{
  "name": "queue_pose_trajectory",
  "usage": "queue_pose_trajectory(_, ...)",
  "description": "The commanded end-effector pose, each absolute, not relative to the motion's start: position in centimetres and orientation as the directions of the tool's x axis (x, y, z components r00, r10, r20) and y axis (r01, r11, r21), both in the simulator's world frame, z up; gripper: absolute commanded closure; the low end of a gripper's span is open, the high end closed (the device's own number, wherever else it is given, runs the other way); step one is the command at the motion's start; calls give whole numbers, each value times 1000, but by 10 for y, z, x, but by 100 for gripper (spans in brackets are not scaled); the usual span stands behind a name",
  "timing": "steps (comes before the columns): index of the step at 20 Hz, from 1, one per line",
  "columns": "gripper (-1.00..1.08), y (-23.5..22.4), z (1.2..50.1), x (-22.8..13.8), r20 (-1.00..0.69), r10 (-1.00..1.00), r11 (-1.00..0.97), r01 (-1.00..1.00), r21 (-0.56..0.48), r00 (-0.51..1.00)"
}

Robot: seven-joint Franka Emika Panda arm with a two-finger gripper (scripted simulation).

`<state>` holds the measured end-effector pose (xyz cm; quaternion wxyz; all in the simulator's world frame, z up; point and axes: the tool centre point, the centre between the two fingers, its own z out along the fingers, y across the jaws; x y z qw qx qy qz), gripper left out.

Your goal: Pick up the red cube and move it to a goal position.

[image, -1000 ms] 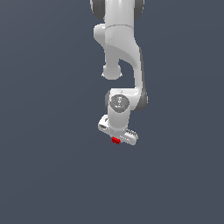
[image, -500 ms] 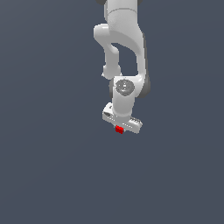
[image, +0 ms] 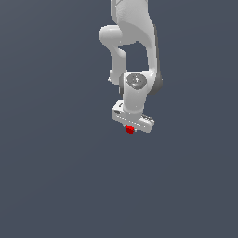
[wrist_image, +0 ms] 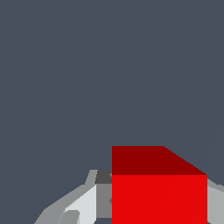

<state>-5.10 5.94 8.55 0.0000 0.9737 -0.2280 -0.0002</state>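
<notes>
The red cube (image: 129, 129) shows as a small bright red block just under the white gripper (image: 130, 128) of the arm, in the middle of the exterior view. The cube is much narrower than the gripper's white bar. In the wrist view the red cube (wrist_image: 159, 192) fills the space between the grey-white fingers (wrist_image: 83, 205), which press against its sides, and nothing but plain dark ground shows behind it. The gripper (wrist_image: 151, 205) is shut on the cube. No goal marker shows in either view.
The white arm (image: 135, 51) reaches down from the top of the exterior view. An even dark grey-blue ground (image: 56, 176) lies all around, with no other objects in sight.
The arm has drawn upward and toward the exterior view's right, carrying the red cube with it. The grip on the cube is unchanged.
</notes>
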Motion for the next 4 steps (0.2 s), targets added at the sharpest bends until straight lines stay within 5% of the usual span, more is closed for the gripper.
queue_pose_trajectory(1, 108, 61, 89, -55, 0, -444, -896, -444, 0, 896)
queue_pose_trajectory(4, 108, 62, 90, -56, 0, -444, -896, -444, 0, 896)
